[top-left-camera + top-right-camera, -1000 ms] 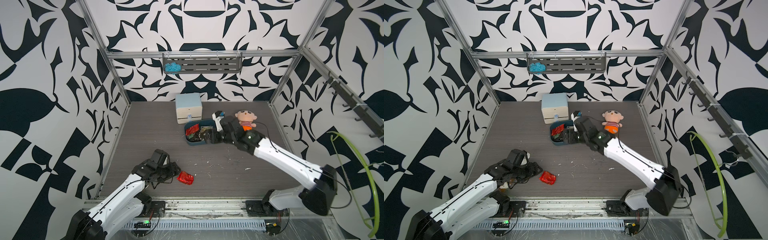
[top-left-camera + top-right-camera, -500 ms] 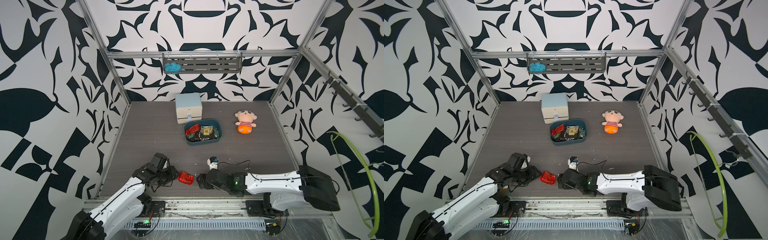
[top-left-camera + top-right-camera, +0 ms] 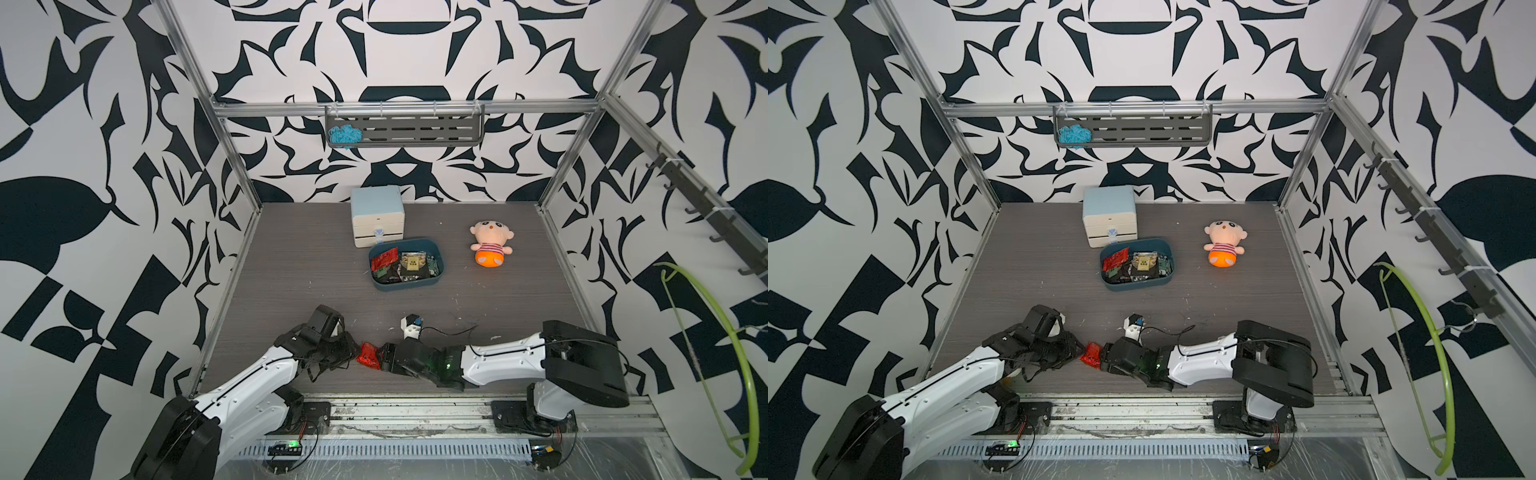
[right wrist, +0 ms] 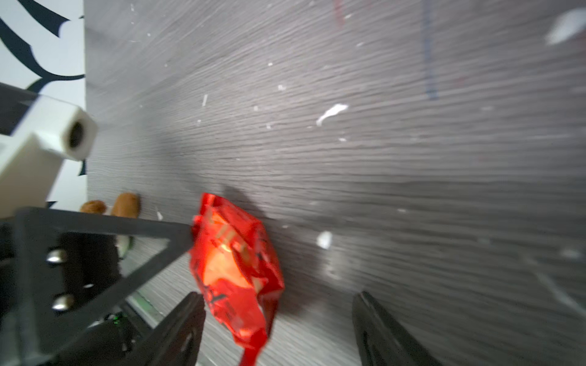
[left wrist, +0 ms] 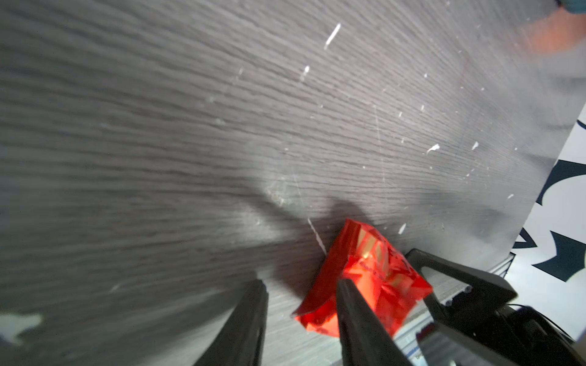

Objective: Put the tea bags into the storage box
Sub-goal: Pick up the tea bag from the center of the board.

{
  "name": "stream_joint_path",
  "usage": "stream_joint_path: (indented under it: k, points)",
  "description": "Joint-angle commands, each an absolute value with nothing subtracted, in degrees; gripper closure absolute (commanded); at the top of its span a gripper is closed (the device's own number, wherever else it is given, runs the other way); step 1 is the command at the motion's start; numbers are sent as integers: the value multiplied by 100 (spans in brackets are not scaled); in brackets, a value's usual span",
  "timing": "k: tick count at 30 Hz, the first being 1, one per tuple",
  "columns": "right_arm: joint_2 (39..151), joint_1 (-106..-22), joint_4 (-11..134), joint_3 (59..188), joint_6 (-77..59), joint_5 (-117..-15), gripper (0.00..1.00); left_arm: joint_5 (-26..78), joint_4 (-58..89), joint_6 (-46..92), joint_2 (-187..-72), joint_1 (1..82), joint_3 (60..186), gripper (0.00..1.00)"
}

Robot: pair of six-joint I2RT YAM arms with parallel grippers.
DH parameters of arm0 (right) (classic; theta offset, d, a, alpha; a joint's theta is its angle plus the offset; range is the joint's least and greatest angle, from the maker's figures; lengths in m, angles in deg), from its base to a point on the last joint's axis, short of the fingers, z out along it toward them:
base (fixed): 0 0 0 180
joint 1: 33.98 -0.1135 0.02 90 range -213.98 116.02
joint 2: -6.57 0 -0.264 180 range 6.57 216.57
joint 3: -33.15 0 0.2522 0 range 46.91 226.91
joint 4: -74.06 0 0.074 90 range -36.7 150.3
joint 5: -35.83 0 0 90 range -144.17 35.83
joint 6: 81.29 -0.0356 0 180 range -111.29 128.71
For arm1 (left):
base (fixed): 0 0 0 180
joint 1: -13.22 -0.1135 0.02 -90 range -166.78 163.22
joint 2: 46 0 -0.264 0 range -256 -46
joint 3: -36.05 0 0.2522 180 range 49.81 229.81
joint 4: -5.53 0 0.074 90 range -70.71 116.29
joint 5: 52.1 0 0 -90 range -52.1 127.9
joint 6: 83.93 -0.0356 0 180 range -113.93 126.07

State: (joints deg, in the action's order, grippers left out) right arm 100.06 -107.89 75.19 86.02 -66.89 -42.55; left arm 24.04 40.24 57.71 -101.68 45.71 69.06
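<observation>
Overall: noted both tools low at the front of the desk [image 3: 291, 270], tip to tip, with a red tea bag [image 3: 369, 356] between.
Left tool [image 5: 301, 282]: stood parted, a corner of the red tea bag in the gap, one finger across the bag; pinched nothing.
Right tool [image 4: 279, 294]: stood spread wide, red tea bag partly in the gap, close by one finger.
Storage box [image 3: 405, 286]: sat mid-desk, well apart from both tools; held the other tea bags [image 3: 409, 266].

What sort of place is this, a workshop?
Probably a robot test booth: two robot arms mounted on a rail, black-and-white patterned walls on a metal frame, and props like a plush doll on the table.
</observation>
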Motion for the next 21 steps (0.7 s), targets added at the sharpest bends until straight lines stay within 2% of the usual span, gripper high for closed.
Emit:
stream_joint_path:
  k: [1,3,6,8,11,15,21]
  points:
    - [10281,-10825,7937,8962,-6791,-4631,25,2479,3898,5765,-10282,4605,6791,61]
    - [10483,-10833,7982,9070,-6807,-4710,28,2492,3875,5773,-10325,4616,6777,64]
    - [10737,-10834,8163,9144,-6858,-4800,43,2481,3838,5789,-10347,4639,6736,68]
    - [10870,-10834,8297,9154,-6884,-4867,60,2463,3837,5776,-10325,4649,6728,71]
    - [10883,-10836,8256,9189,-6800,-4857,98,2483,3901,5769,-10224,4661,6725,73]
    - [10483,-10834,7519,9278,-6336,-4678,100,2668,4130,5790,-9773,4662,6771,74]
    - [9235,-10805,5758,9449,-5184,-4131,100,2890,4531,5784,-8768,4664,6895,71]
